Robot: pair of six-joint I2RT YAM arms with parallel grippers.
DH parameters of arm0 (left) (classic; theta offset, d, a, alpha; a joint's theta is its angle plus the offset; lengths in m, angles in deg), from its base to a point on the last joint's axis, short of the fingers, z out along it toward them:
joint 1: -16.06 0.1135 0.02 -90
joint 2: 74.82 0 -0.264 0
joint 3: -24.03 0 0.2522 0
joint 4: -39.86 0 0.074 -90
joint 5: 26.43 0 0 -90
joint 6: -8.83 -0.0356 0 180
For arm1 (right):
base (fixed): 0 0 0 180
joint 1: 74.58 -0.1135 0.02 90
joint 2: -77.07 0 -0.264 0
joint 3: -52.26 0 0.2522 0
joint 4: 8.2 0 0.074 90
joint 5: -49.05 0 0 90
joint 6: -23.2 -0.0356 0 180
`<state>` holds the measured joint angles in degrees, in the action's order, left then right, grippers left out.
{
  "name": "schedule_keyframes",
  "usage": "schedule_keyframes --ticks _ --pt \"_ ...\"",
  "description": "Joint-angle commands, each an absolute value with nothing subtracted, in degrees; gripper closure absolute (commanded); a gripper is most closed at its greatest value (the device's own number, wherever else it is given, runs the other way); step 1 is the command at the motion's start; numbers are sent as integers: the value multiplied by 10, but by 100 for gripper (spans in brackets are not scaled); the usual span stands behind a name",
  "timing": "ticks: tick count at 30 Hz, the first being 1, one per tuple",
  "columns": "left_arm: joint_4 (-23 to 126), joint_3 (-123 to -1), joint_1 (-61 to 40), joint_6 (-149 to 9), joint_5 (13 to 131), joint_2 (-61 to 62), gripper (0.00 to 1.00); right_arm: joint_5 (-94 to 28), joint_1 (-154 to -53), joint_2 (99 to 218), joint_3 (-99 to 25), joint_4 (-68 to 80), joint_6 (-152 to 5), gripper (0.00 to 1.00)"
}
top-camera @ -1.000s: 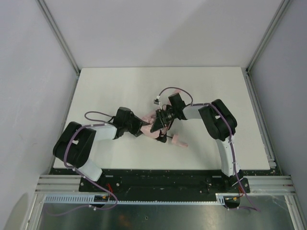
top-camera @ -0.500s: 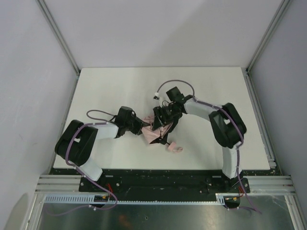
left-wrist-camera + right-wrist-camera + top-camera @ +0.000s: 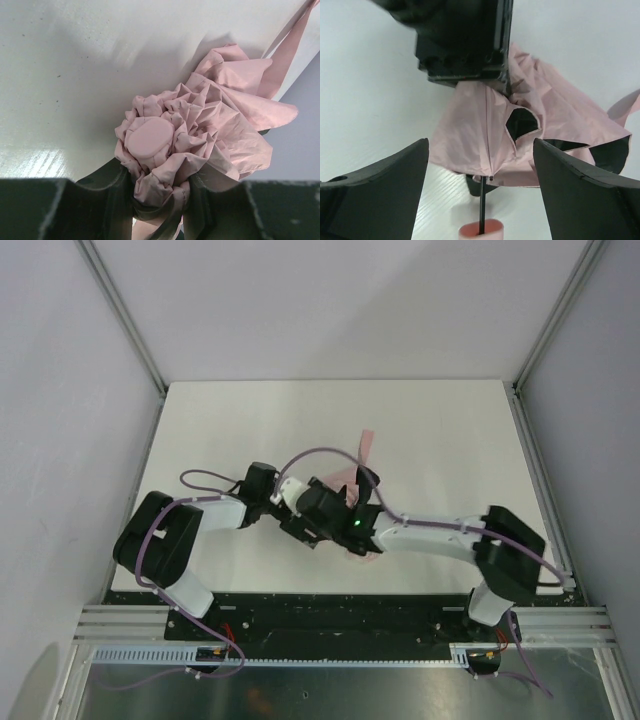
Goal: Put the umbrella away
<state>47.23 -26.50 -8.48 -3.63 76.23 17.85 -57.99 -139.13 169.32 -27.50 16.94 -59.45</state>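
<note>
Grips umbrella [image 3: 210,120] by bunched canopy in left tool [image 3: 160,192]; shows right tool [image 3: 480,150] wide open, empty. Canopy loose, strap [image 3: 286,52] unfastened; wrapping, stowing pending.

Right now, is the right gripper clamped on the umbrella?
No, in the right wrist view the right gripper stands wide open, touching no part of the umbrella.

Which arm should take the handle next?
Right, probably. The right hand is open, with the handle and shaft directly before it. The left hand is shut on the umbrella at its capped end, so it is busy holding.
</note>
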Motion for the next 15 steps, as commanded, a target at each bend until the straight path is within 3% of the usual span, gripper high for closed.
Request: schedule_keyframes --ticks 1,10,15 --pt "596 -241 -89 -64 742 193 100 -722 -1412 1769 -259 73 -531 11" --pt "604 -244 -89 -65 748 191 100 -762 -1392 1889 -264 25 -487 11" --pt "605 -248 -88 -70 751 181 100 -678 -1347 1916 -268 127 -570 36"
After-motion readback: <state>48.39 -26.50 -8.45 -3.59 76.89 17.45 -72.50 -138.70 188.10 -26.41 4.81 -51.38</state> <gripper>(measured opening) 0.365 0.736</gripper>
